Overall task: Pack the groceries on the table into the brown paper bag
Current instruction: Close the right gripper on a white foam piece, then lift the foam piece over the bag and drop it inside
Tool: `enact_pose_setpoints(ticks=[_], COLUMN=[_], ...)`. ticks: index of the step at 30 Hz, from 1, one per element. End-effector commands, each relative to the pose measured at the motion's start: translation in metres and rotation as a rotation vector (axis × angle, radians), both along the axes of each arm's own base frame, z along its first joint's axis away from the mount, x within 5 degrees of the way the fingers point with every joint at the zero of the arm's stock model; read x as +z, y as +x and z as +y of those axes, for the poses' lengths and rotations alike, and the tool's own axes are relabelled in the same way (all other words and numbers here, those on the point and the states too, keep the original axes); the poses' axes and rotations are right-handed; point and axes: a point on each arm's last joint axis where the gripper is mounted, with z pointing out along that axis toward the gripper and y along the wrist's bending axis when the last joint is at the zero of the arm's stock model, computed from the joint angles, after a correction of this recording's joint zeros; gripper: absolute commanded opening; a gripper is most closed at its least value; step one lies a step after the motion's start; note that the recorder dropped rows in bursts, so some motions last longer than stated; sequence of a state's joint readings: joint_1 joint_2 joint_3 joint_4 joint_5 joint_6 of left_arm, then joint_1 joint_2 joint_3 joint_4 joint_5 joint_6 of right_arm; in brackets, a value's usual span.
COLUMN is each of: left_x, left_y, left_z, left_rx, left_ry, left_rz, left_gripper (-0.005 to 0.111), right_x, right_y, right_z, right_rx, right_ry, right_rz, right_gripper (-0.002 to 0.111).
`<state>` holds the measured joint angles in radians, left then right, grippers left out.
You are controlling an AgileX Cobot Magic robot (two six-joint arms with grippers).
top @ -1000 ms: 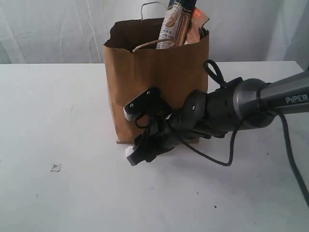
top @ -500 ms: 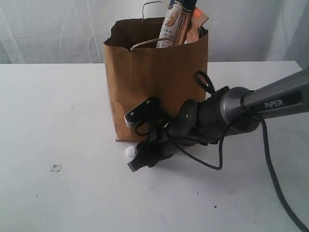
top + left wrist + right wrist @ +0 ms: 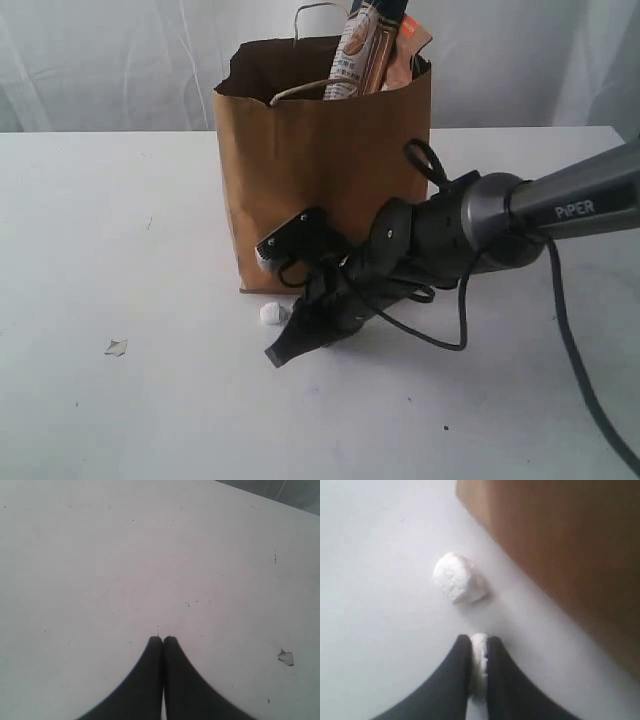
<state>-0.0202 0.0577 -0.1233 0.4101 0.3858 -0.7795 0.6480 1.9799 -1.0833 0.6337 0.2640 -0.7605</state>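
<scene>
1. Standing upright at the middle of the table, the brown paper bag is seen whole in the exterior view only.
2. A pasta packet and a pouch with an orange label stick out of the bag's open top. Neither wrist view shows them.
3. The right arm reaches in from the right of the exterior view. The right gripper is low over the table in front of the bag's lower left corner.
4. A white lump lies on the table just beside that corner, apart from the gripper tip.
5. The right wrist view shows the right gripper with its jaws nearly together, pinching a white tuft. The tuft does not show in the exterior view.
6. That view also shows the white lump as soft-looking and rounded, lying clear of the fingertips, with one wall of the bag close by.
7. The left gripper appears in the left wrist view only. Its jaws are pressed together with nothing between them, over bare table.
8. A paper scrap lies on the table near the left gripper. The exterior view shows the same scrap well to the left of the bag.
</scene>
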Motion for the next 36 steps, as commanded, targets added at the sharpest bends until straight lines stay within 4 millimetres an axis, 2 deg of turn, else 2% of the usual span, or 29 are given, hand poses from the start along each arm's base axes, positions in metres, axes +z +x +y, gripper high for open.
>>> enact_pose_setpoints(ticks=[1,9,14,19,27,29,32,36], left_x=[-0.001,-0.001,-0.001,-0.001,-0.001,-0.001,-0.001,-0.001], left_y=[0.000,0.000,0.000,0.000,0.000,0.000,0.000,0.000], left_z=[0.000,0.000,0.000,0.000,0.000,0.000,0.000,0.000], left_rx=[0.000,0.000,0.000,0.000,0.000,0.000,0.000,0.000], left_ry=[-0.002,-0.002,-0.002,-0.002,-0.002,-0.002,-0.002,-0.002], left_rz=[-0.001,-0.001,-0.001,-0.001,-0.001,-0.001,-0.001,-0.001], left_gripper=[0.000,0.000,0.000,0.000,0.000,0.000,0.000,0.000], right_x=[0.014,0.054,0.084,0.122,0.196,0.216,0.245,0.273], right_y=[-0.013,-0.031,-0.043,-0.051,-0.063,-0.062,-0.048,-0.019], right_z=[-0.002,-0.010,-0.029,-0.055,-0.125,-0.144,-0.171,-0.193], right_rx=[0.007,-0.005,0.002,0.002,-0.067,-0.123,-0.236,-0.374], right_ry=[0.018,0.034,-0.046,-0.027,-0.087,-0.096,-0.108,-0.044], right_rz=[0.127,0.209,0.224,0.220,0.048,-0.051,-0.279,-0.607], right_gripper=[0.000,0.000,0.000,0.000,0.000,0.000,0.000,0.000])
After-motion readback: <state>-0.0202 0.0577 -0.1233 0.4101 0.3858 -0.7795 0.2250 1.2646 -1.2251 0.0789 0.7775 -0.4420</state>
